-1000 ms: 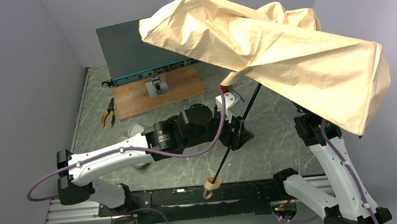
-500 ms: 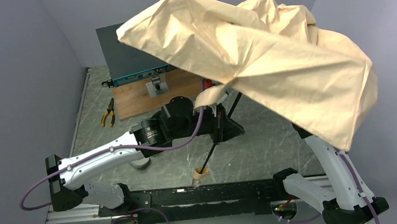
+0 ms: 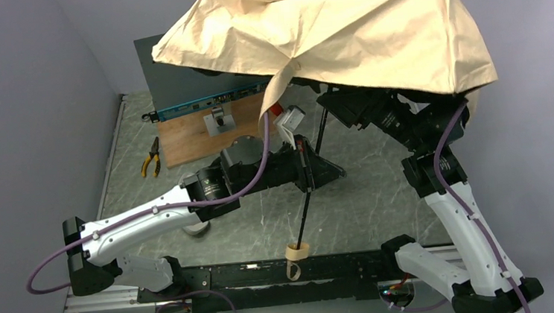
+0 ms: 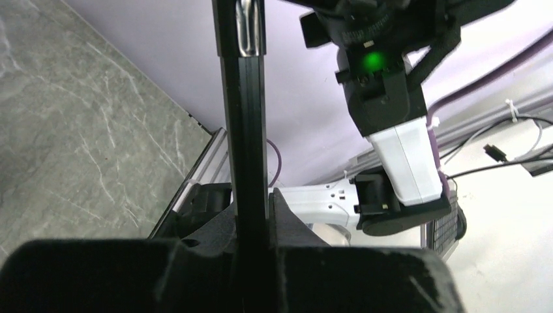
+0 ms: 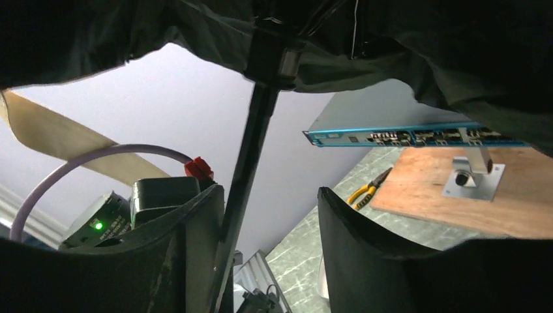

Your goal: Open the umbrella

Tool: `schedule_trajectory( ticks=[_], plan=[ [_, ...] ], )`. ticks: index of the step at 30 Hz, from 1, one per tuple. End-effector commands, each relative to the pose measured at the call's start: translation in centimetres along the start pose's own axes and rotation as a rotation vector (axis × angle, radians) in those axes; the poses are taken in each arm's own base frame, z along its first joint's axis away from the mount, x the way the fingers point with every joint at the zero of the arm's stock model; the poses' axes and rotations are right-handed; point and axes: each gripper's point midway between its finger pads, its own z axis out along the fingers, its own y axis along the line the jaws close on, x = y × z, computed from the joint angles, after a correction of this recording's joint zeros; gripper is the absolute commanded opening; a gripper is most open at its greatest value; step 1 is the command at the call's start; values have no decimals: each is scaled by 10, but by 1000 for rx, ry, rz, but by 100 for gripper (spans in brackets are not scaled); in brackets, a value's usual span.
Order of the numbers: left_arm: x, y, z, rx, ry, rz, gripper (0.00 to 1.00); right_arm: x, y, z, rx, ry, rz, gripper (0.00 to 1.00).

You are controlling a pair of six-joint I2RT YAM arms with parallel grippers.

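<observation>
The umbrella (image 3: 339, 36) was held off the table (image 3: 381, 193), right of the board (image 3: 183, 145). Its cream canopy (image 3: 370, 44) was spread loosely and still rumpled, above and behind the board's right end, with the dark lining (image 5: 456, 45) showing from below. A beige strap (image 3: 272, 97) hung from the canopy's edge over the board's right end. The thin black shaft (image 3: 308, 191) slanted down from the canopy to the tan handle (image 3: 296, 251), which sat well in front of the board at the table's near edge.

The left gripper (image 4: 253, 208) was in front of the board's right corner, clamped tight on the shaft partway down. The right gripper (image 5: 269, 199) reached up under the canopy, right of the board. Its fingers (image 5: 355, 248) stood wide apart, and the shaft ran between them close to one finger; no squeeze showed.

A bracket (image 3: 219, 121) stood on the board, a rack unit (image 3: 178, 78) lay just behind it, and pliers (image 3: 150, 157) lay just left of it.
</observation>
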Motion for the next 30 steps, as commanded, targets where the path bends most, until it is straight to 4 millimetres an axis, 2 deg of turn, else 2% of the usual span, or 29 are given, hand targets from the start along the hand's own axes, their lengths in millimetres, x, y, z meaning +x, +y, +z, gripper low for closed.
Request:
schedule_trajectory(
  ticks=[1, 4, 12, 20, 30],
  plan=[
    [-58, -43, -12, 118, -224, 4, 0, -10, -11, -10, 78, -121, -4, 52],
    [-54, -44, -6, 115, -209, 11, 0, -16, -10, -12, 68, -175, -17, 42],
    [-45, -47, -2, 110, -191, 40, 0, -44, 1, -10, 36, -301, -42, 34],
    [-38, -56, 5, 112, -162, 88, 0, -55, -10, -3, 84, -351, -13, 33],
    [-33, -56, 6, 113, -142, 97, 0, -61, -2, 4, 49, -361, -22, 37]
  ],
)
